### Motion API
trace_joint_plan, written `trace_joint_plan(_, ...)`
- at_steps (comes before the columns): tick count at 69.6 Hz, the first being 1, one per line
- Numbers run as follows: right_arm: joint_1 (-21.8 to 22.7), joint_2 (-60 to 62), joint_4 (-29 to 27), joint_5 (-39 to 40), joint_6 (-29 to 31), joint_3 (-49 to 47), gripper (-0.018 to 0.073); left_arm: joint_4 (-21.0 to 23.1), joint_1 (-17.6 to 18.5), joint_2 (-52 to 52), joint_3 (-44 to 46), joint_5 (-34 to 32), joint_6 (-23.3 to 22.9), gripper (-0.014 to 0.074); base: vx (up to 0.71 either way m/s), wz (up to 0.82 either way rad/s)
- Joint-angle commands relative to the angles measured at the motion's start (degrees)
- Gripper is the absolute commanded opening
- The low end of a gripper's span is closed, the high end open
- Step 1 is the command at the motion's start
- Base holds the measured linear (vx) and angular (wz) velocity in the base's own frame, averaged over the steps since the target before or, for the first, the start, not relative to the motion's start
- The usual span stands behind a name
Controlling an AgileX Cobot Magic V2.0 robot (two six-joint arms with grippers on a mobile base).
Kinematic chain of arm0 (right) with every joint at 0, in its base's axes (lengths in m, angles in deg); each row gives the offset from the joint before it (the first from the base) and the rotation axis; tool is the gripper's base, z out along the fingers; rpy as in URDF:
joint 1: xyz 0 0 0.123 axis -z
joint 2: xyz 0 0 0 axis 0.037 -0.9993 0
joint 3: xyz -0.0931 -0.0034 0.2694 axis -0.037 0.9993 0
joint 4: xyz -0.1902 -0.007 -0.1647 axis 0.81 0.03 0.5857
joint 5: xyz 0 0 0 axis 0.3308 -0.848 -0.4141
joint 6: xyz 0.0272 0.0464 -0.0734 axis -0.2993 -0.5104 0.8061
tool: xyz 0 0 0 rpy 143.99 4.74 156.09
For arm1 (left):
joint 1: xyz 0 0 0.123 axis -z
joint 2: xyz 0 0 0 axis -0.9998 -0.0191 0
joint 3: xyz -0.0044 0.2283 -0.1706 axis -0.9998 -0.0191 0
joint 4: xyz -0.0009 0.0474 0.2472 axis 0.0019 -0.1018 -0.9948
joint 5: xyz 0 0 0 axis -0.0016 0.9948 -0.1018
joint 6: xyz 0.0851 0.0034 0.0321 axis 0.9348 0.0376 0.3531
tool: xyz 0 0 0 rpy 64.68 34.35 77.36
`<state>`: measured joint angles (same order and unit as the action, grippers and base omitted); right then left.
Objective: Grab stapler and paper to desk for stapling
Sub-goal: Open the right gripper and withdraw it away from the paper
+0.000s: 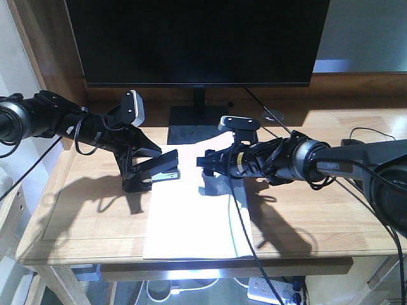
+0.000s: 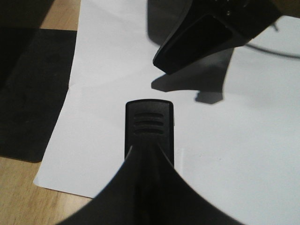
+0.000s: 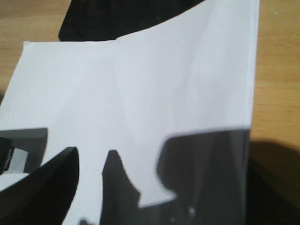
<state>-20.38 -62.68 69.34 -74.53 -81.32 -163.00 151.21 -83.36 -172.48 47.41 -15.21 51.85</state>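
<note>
With my left gripper [image 1: 143, 169] clamped on the stapler [image 1: 160, 166] at a far corner of the paper [image 1: 197, 222], which lies from worktop [image 1: 82, 216] centre to front edge, I align the mouth squarely over the sheets; my right gripper [image 1: 205, 164] is open.

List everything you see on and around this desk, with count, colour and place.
monitor: one, black, back of desk
desk: one, light wood, under everything
paper: one stack, white, desk centre
stapler: one, black and silver, at paper's far-left corner
cables: several, black, desk's right side
power strip: one, white, below desk
left arm: black, jaws closed on stapler
right arm: black, over paper's far end, jaws open
</note>
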Motion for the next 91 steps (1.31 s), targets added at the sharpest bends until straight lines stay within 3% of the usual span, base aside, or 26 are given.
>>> trace_joint_plan(1,1.6,5.4,3.0,-3.5,0.8,0.0,0.0606,3.3,0.1,3.5,1.6,0.9,-0.4,-0.0006,0.0,0.0)
trace_joint_plan(20,4.9,14.8,3.1,-5.3,8.5,6.4,0.0579,3.3,0.1,3.5,1.6,0.9,-0.4,-0.0006,0.0,0.0)
trace_joint_plan(37,5.5,31.9,3.1,-10.5,17.4,14.6,0.0578,3.3,0.1,3.5,1.6,0.9,-0.4,-0.0006,0.0,0.0)
trace_joint_plan(64,5.5,62.9,3.0,-11.2,18.4,27.8,0.0578,3.3,0.1,3.5,1.6,0.9,-0.4,-0.0006,0.0,0.0)
trace_joint_plan(91,5.3,88.8,3.1,-9.6,18.4,48.5,0.0578,3.3,0.1,3.5,1.6,0.9,-0.4,-0.0006,0.0,0.0)
